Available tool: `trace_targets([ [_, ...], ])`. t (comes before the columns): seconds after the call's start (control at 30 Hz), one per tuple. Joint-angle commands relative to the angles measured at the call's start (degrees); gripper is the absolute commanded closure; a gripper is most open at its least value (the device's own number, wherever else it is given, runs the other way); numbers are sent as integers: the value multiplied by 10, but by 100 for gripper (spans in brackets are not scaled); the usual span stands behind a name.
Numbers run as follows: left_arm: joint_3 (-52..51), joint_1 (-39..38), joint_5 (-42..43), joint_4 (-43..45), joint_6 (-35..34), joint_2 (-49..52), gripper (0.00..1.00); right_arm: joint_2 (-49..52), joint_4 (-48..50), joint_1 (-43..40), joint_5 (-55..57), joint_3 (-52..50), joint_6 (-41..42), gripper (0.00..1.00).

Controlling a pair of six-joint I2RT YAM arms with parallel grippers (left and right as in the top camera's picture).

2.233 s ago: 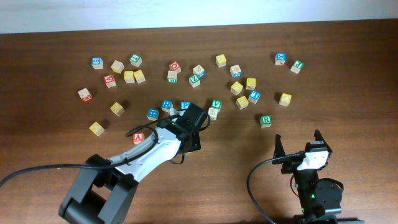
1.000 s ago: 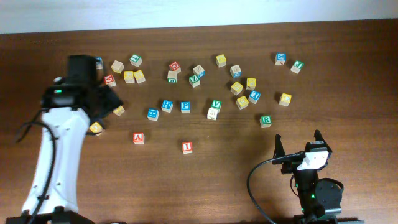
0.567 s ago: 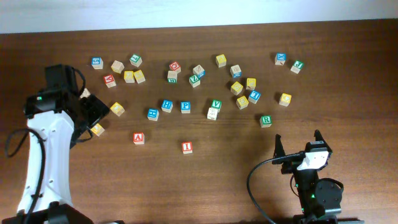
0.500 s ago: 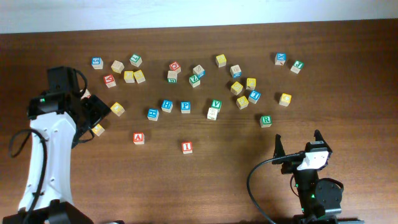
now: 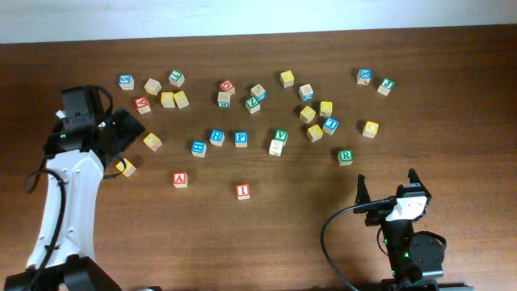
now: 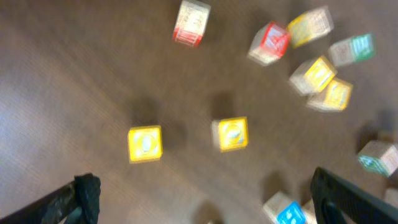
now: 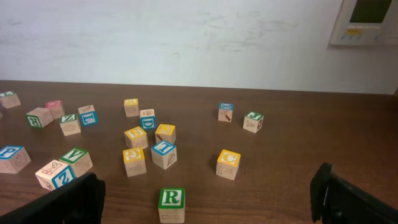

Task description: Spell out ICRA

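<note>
Your left end effector point(image 6: 205, 190) hangs spread wide and empty over the left-hand cluster. Two yellow cubes point(image 6: 145, 143) lie under it, but the wrist view is too blurred to read their letters. Your right end effector point(image 5: 388, 183) sits raised at the near right edge of the table point(image 5: 452, 202), also spread and holding nothing.

The I cube point(image 5: 243, 191) stands alone at the front, so I judge the C is wanted next. The C cube point(image 5: 371, 128) lies on the right side with bare wood around it, nearer your right arm than your left. The R cube point(image 5: 346, 157) is near it and a little closer to you. The A cube point(image 5: 180, 179) waits on the left, well apart from the I.

Read the letter before you commit, because several cubes are yellow. Come down square over the C, with the fingers either side of two flat faces. Set it just to the right of the I, letter up, leaving room for R and A beyond.

By count there is one each of I, C, R and A that can be read, and one blue P cube point(image 5: 241, 138). The overhead view shows close to thirty cubes in all, about nine of them yellow, and the left arm may hide more.
</note>
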Motion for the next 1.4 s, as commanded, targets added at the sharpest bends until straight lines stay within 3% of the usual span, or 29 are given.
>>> trace_targets([
  [0.0, -2, 0, 6, 29, 49, -3, 1, -5, -3, 3, 5, -4, 2, 2],
  [0.2, -2, -3, 52, 87, 74, 23, 0, -5, -3, 3, 5, -4, 2, 2],
  [0.33, -2, -18, 87, 142, 156, 73, 0, -5, -3, 3, 5, -4, 2, 2],
  [0.77, -2, -34, 117, 147, 182, 131, 0, -5, -3, 3, 5, -4, 2, 2],
  [0.93, -2, -38, 115, 140, 30, 156, 1, -5, -3, 3, 5, -4, 2, 2],
  [1.2, -2, -38, 111, 137, -39, 172, 1, -5, -3, 3, 5, -4, 2, 2],
  [1.37, 3, -36, 85, 133, -26, 170, 1, -5, -3, 3, 5, -4, 2, 2],
])
